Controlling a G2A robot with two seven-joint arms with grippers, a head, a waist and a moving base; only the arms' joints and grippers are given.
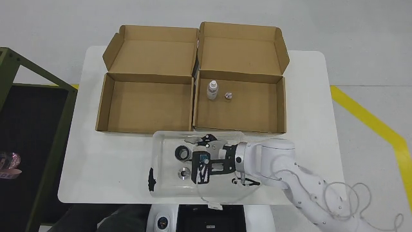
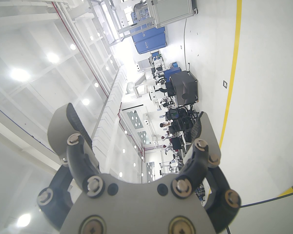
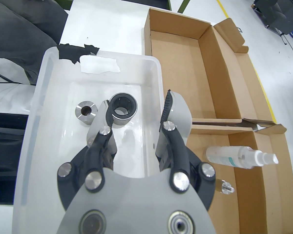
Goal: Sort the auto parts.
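A clear plastic bin (image 1: 161,143) stands at the table's front edge. In it lie a black bearing ring (image 3: 123,109) and a silver metal bushing (image 3: 86,112), side by side. My right gripper (image 3: 138,105) hangs part open well above the bin, nothing between the fingers. From above, the right gripper (image 1: 201,165) sits just right of the ring (image 1: 183,153) and the bushing (image 1: 185,172). The right cardboard box (image 1: 257,113) holds a white spray bottle (image 1: 212,90) and a small metal stud (image 1: 227,95). My left gripper (image 2: 136,122) is open, pointing into the room.
The left cardboard box (image 1: 148,106) has nothing in it, and both boxes have their lids folded back. Black tape (image 3: 75,52) sticks to the bin's rim. A dark green frame (image 1: 26,103) stands off the table's left side.
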